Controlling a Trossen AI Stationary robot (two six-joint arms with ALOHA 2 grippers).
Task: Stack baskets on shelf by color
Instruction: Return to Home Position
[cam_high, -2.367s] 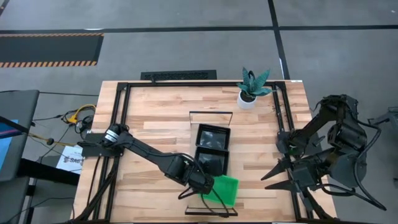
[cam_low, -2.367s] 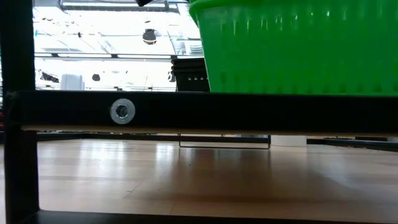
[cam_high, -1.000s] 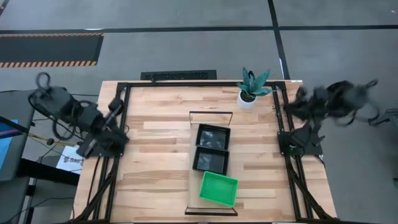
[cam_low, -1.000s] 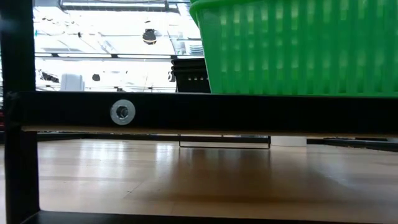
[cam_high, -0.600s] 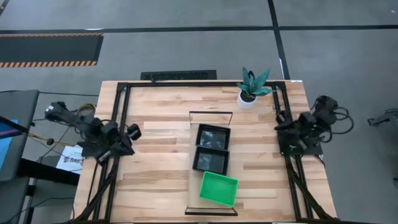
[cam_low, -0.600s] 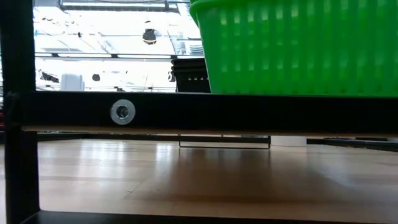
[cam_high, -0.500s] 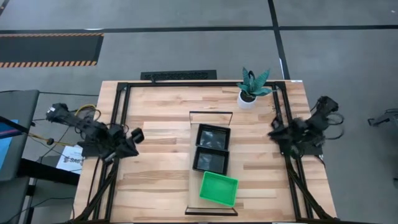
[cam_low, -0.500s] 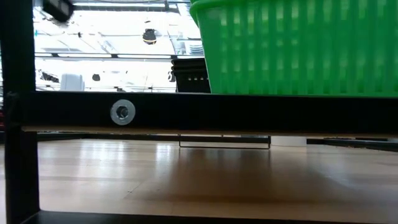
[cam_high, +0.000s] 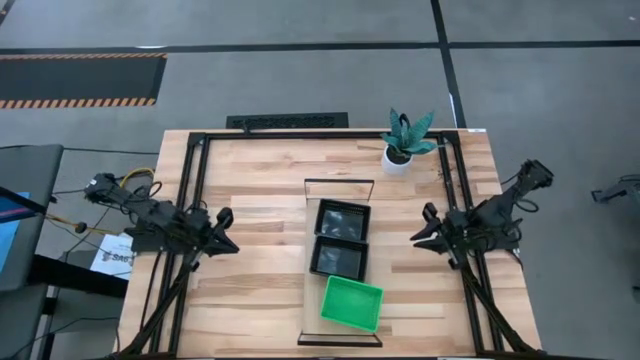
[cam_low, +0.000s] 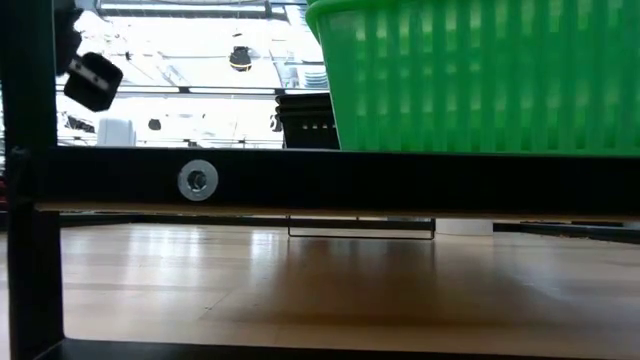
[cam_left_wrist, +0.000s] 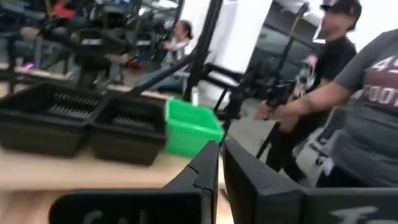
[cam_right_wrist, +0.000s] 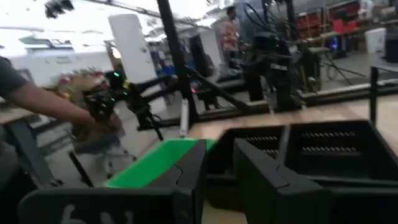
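Note:
On the shelf (cam_high: 340, 192), a narrow pale board in the middle of the table, three baskets stand on their bottoms in a row. Two black baskets (cam_high: 342, 220) (cam_high: 338, 258) are toward the far end and a green basket (cam_high: 352, 303) is at the near end. My left gripper (cam_high: 225, 232) is shut at the table's left edge, pointing level toward the shelf. My right gripper (cam_high: 422, 230) is at the right edge, open, with nothing between its fingers. The left wrist view shows the green basket (cam_left_wrist: 189, 127) beyond my left gripper (cam_left_wrist: 221, 146). The right wrist view shows it (cam_right_wrist: 155, 165) beyond my right gripper (cam_right_wrist: 219, 146).
A white potted plant (cam_high: 405, 140) stands at the table's far right. Black rails (cam_high: 195, 180) run along the table's sides. In the low view the shelf's black end bar (cam_low: 330, 180) crosses below the green basket (cam_low: 480, 75). People (cam_left_wrist: 360, 93) stand in the room beyond.
The left arm has drawn back from over the baskets, the right arm has sunk from a raised pose, and both have folded low at the table's left and right edges. Their grippers have tipped to point level toward the shelf. The three baskets have kept their places.

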